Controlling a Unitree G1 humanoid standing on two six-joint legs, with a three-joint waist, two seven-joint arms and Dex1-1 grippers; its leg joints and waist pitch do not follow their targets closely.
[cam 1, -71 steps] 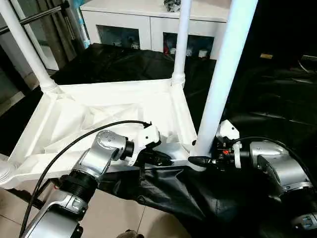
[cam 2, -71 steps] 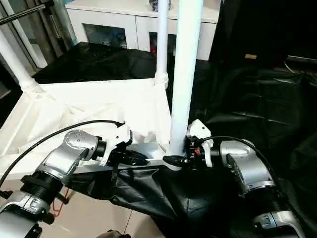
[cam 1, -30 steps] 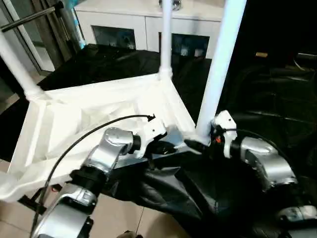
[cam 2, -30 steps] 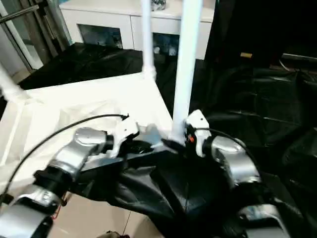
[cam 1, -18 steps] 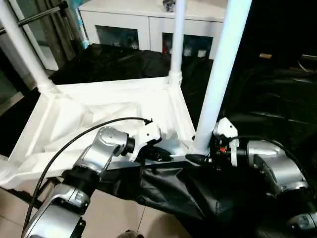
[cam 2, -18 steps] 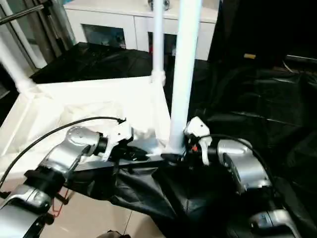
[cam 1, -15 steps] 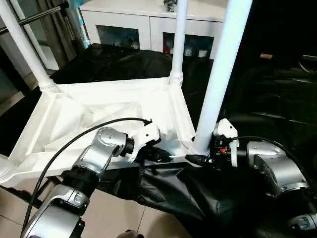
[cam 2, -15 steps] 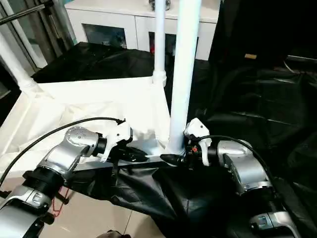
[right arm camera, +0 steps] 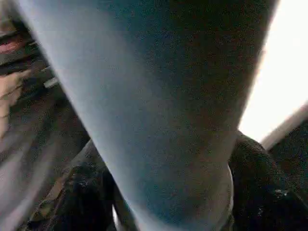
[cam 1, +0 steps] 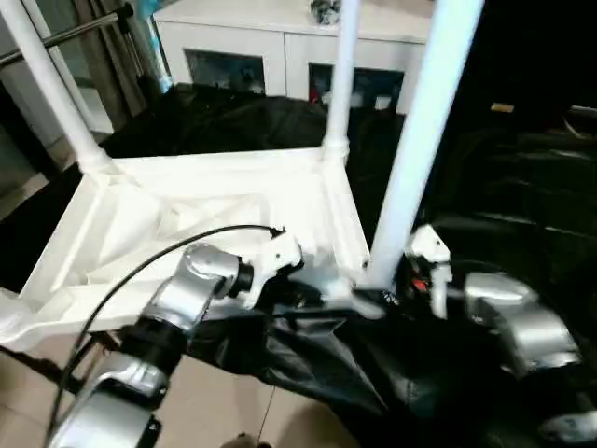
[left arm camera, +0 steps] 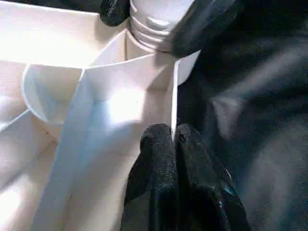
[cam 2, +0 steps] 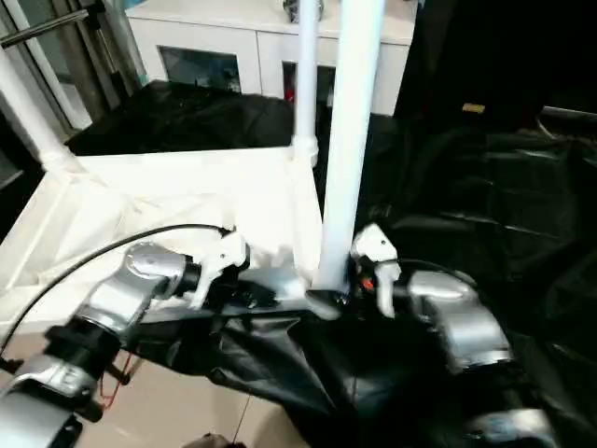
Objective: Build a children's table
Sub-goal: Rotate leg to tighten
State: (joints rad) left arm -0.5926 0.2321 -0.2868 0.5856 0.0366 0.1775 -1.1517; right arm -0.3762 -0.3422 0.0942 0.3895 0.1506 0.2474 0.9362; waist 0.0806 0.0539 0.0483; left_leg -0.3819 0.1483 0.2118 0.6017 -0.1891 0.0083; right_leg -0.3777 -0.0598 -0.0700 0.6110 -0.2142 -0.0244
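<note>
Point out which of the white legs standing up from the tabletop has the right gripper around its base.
It is the near leg, the thickest-looking one, at the tabletop's near right corner. The right gripper clasps its base; the far legs stand untouched.

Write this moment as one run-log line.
left end effector: pinching white plastic tabletop rim | right end effector: gripping base of near white tapered tube leg | leg: upright in corner socket

The tabletop (cam 1: pixel 187 215) is smooth white plastic with a slight sheen, ribs and all. The legs (cam 1: pixel 420 140) standing up from it are the same glossy white plastic. Under the tabletop, the black cloth (cam 1: pixel 522 187) looks thin and shiny, wrinkled all over. The forearms (cam 1: pixel 191 289) next to it are brushed silver metal, and the fingers (left arm camera: pixel 163 163) pinching its rim are matt black, kinda rubbery.
</note>
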